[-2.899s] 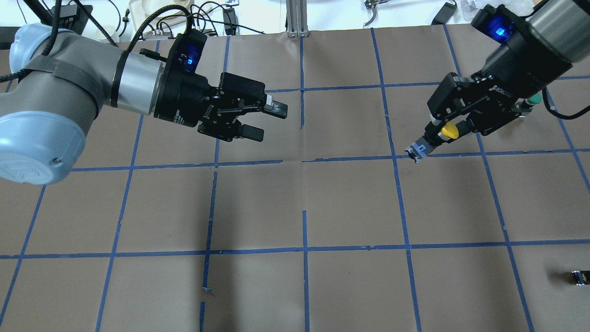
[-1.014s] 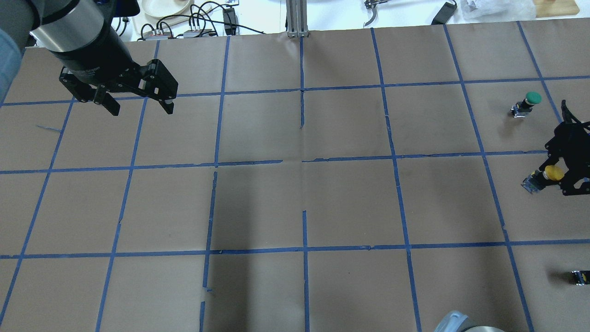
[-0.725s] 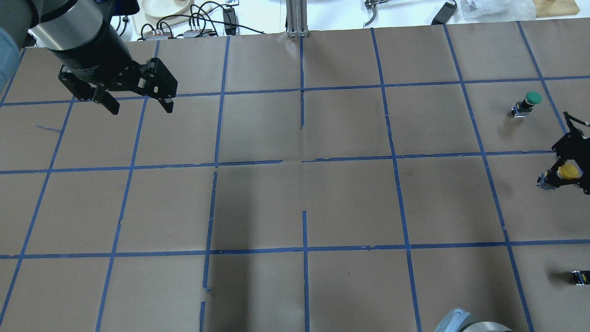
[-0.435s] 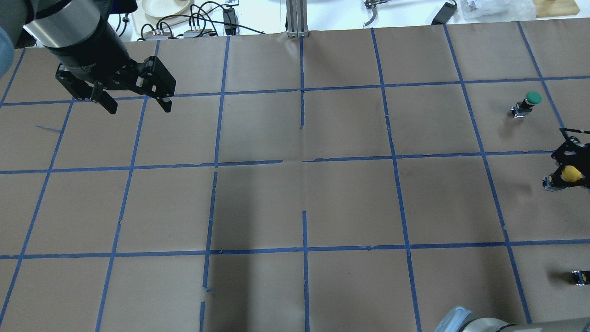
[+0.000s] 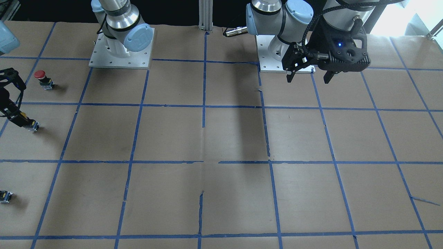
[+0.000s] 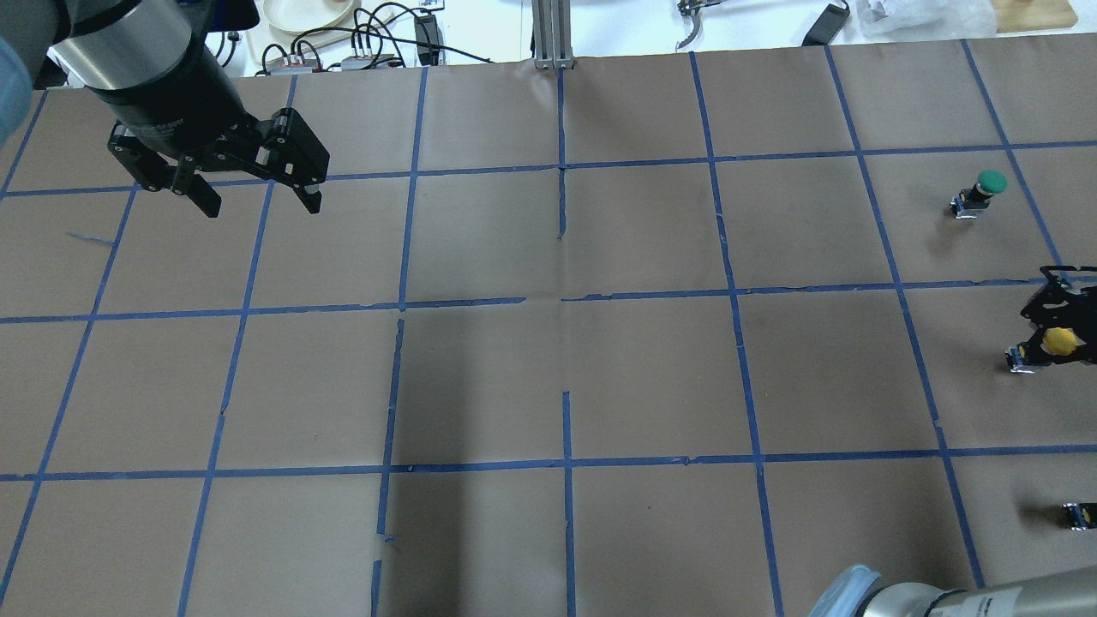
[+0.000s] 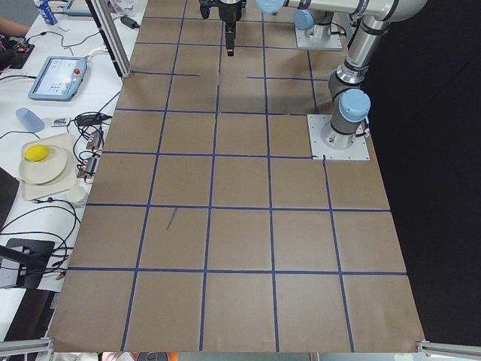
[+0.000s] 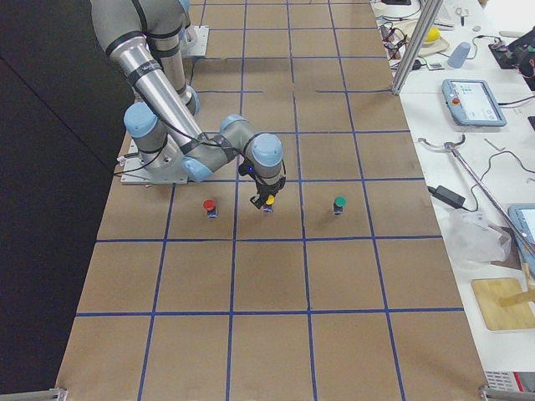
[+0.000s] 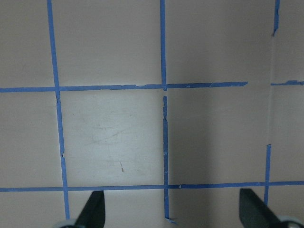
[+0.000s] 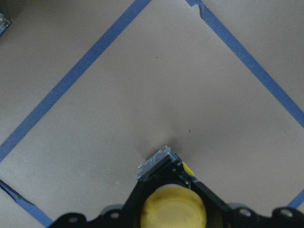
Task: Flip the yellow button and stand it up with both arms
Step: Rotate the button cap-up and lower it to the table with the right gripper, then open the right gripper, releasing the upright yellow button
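Right now my right claw point(image 6: 1052, 344) sits at the right edge of the worktop point(image 6: 651, 377), closed on the yellow button point(image 10: 174, 207). In the right wrist view the yellow cap lies nearest the lens, pinched between the two fingers. The greyish base pokes out past them towards the brown paper. The base is at the paper or just above it, and I cannot tell whether it touches. From the right-hand side camera the button reads cap up, base down.

Along that same right edge, a red-capped button point(image 8: 209, 204) and a green-capped button point(image 8: 338, 202) stand upright on either side of the yellow one. Each is apart from it and from the claw.

My left claw point(image 6: 260, 204) hangs high over the left half of the worktop, well apart from all three buttons. Its fingers are spread wide with nothing between them. The left wrist view shows only the two fingertips point(image 9: 92, 211) at the bottom of the frame, with bare paper and blue tape point(image 9: 164, 142) below.
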